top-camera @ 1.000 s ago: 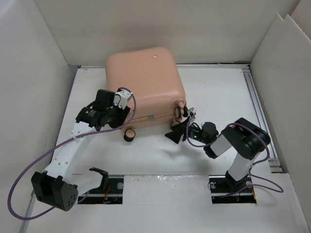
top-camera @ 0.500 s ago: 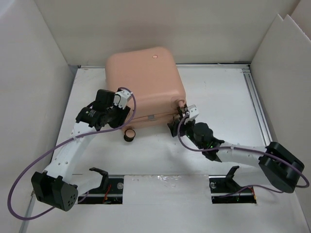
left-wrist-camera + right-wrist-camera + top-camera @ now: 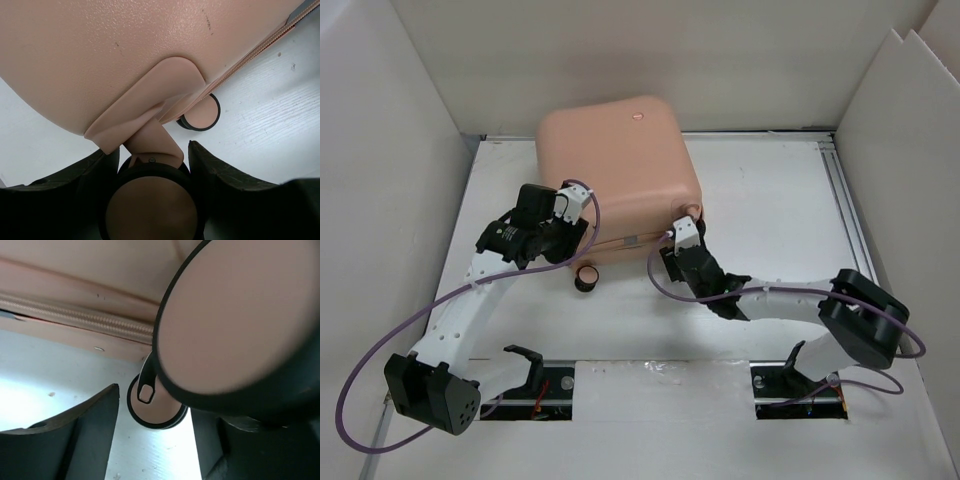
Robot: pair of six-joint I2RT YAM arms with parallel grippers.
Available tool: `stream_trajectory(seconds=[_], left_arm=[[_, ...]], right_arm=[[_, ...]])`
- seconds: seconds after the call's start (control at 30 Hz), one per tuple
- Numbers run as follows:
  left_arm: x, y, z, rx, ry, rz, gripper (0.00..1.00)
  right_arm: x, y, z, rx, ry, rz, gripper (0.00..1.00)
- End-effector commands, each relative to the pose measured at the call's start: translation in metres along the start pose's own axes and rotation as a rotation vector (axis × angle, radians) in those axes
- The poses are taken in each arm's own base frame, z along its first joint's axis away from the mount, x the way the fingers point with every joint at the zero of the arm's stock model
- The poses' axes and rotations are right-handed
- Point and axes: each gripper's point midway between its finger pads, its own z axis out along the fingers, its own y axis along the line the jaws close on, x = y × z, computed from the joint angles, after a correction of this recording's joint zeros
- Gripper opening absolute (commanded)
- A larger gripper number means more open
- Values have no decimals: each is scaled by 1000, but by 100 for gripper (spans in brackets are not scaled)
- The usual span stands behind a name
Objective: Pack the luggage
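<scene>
The luggage is a closed salmon-pink suitcase lying flat at the table's middle back. My left gripper is at its front left corner. In the left wrist view the left gripper is closed around a pink-and-black caster wheel, under the shell. A second wheel sits beyond it. My right gripper is at the luggage's front right corner. In the right wrist view the right gripper is open, with a large caster wheel close above its right finger, a farther wheel and a zipper pull ahead.
White cardboard walls enclose the table on the left, back and right. A metal rail runs along the right side. A loose-looking wheel shows at the luggage's front edge. The arm bases sit at the near edge.
The right gripper has turned and shifted slightly at the luggage's front right corner. The left arm and the luggage have not moved.
</scene>
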Motion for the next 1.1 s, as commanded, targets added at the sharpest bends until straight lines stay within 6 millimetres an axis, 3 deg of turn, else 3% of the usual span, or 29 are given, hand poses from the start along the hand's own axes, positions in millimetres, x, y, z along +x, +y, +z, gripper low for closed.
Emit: stream_trajectory(seconds=[0.0, 0.37, 0.5, 0.53, 0.57, 0.7, 0.8, 1.07], left_arm=[[-19, -4, -1, 25, -82, 61, 0], [-16, -3, -2, 16, -80, 70, 0], [-16, -3, -2, 16, -80, 70, 0], [-16, -3, -2, 16, -80, 70, 0], [-16, -3, -2, 16, -80, 70, 0], [-16, -1, -2, 7, -78, 70, 0], [-14, -2, -2, 7, -78, 70, 0], [-11, -2, -3, 7, -78, 70, 0]], right_arm=[[-37, -5, 11, 77, -75, 5, 61], [-65, -2, 17, 112, -105, -7, 46], [-77, 3, 14, 94, -128, -14, 21], [-77, 0, 14, 107, -128, -23, 7], [-78, -1, 11, 107, -132, -20, 0], [-77, -5, 6, 108, -136, -27, 0], [-64, -18, 7, 90, -114, -16, 0], [-55, -30, 15, -125, -157, 75, 0]])
